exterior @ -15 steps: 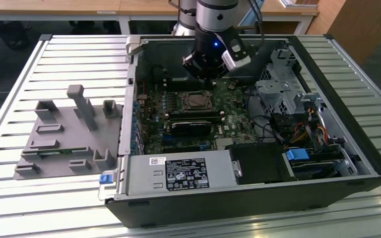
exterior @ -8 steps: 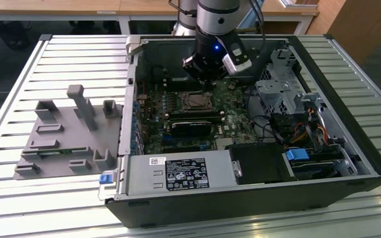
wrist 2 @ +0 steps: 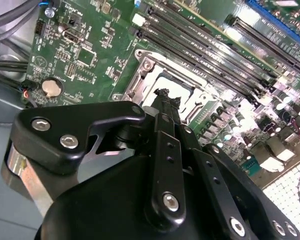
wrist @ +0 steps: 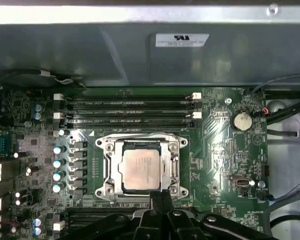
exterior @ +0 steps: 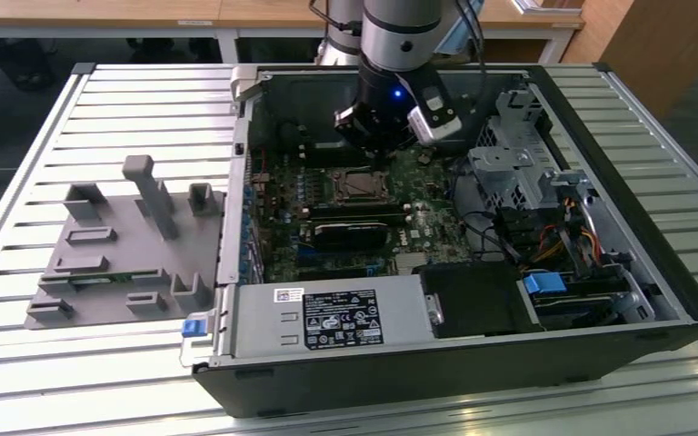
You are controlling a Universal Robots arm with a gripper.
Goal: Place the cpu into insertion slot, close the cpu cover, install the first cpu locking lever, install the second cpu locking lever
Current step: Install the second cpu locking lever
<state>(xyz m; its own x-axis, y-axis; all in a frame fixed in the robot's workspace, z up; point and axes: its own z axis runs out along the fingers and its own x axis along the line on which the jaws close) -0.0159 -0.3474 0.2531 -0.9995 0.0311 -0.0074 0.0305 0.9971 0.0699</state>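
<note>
An open computer case (exterior: 471, 363) lies on the slatted table (exterior: 34, 363). On its green motherboard (wrist: 220, 150), the cpu cover (wrist: 167, 155) lies closed over the cpu (wrist: 139, 169) in the insertion slot (wrist: 110, 167). The gripper (wrist: 161, 196), fingers pressed together, hovers at the socket's edge.

Your exterior view looks down at a slant on the open computer case (exterior: 446, 227), arm at upper centre. Both wrist views sit close over the motherboard (wrist: 220, 145), sharing the cpu cover (wrist: 140, 170) at frame centre.
</note>
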